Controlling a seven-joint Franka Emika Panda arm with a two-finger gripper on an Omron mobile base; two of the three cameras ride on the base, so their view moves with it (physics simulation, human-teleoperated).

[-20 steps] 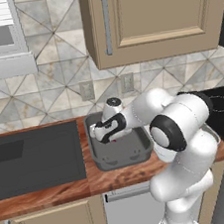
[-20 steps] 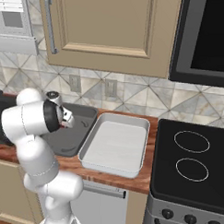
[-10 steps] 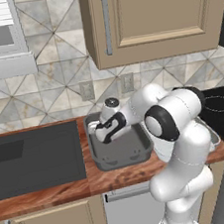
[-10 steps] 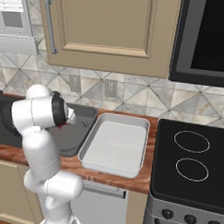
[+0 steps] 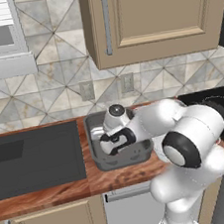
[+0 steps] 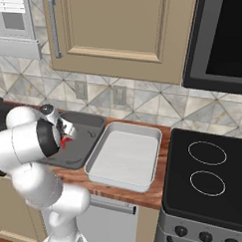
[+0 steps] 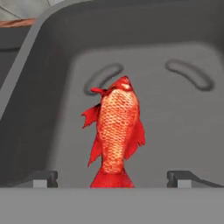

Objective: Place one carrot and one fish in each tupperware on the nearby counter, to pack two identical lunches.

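At nine o'clock in the left base view sits the black sink basin (image 5: 35, 159), sunk into the counter (image 5: 55, 196). Just right of it lies the dark grey tupperware (image 5: 93, 124), and my gripper (image 5: 111, 145) hangs over its middle, pointing down into it.

In the hand view my two fingertips (image 7: 43, 178) stand far apart at seven and five o'clock, jaws spread wide and holding nothing. Between them, touching neither, the red fish (image 7: 114, 135) lies on the floor of the dark grey tupperware (image 7: 188, 127), head toward twelve o'clock, tail toward six. Two shallow oval dents mark the tray floor at eleven and one o'clock.

In the right base view a bit of the red fish (image 6: 66, 139) peeks past my arm at nine o'clock. Just right of the dark tray, side by side with it, lies the light grey-white tupperware (image 6: 152, 157). At three o'clock is the black stovetop (image 6: 205, 171).
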